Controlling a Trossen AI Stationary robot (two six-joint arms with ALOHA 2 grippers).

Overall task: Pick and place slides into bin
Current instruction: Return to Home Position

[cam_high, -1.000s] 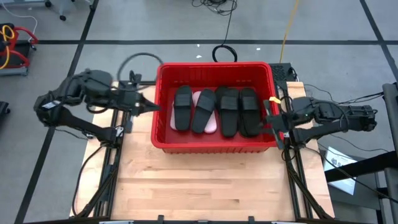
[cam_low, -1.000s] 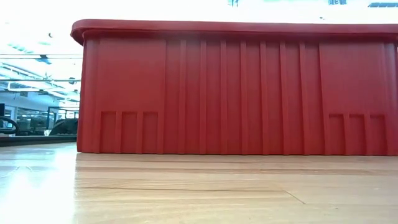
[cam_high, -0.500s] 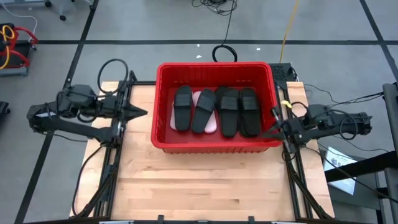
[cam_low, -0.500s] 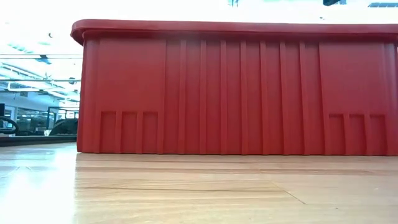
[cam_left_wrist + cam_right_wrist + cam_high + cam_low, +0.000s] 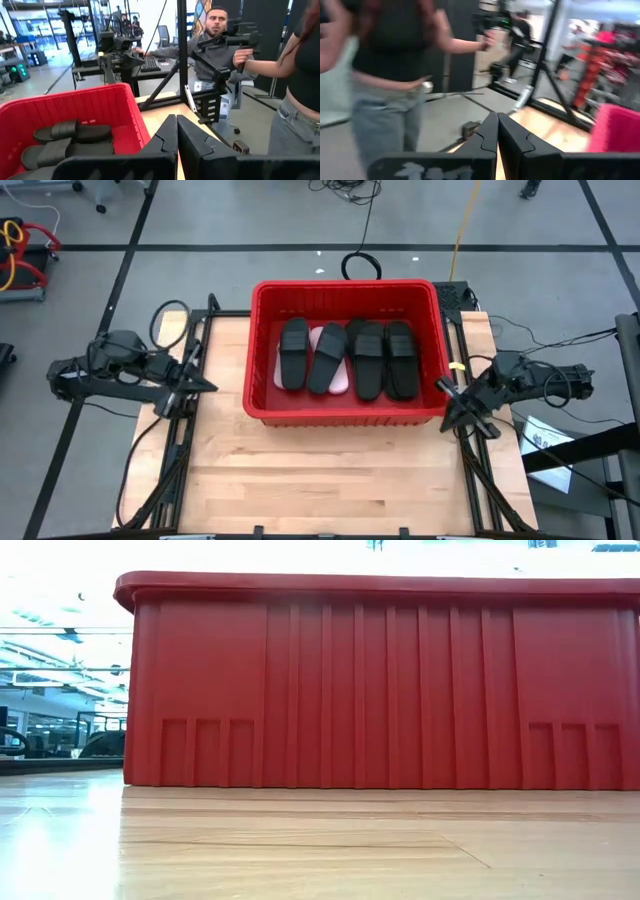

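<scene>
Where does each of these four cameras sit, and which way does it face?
High: overhead, facing straight down on table, bin, slides, left arm, right arm.
Low: at tabletop height, facing the bin's wall; no robot part shows.
Left wrist: on the left arm, looking past the shut left gripper at bin, slides, people.
Right wrist: past the shut right gripper toward a standing person.
Shared: high and left wrist both show the slides.
</scene>
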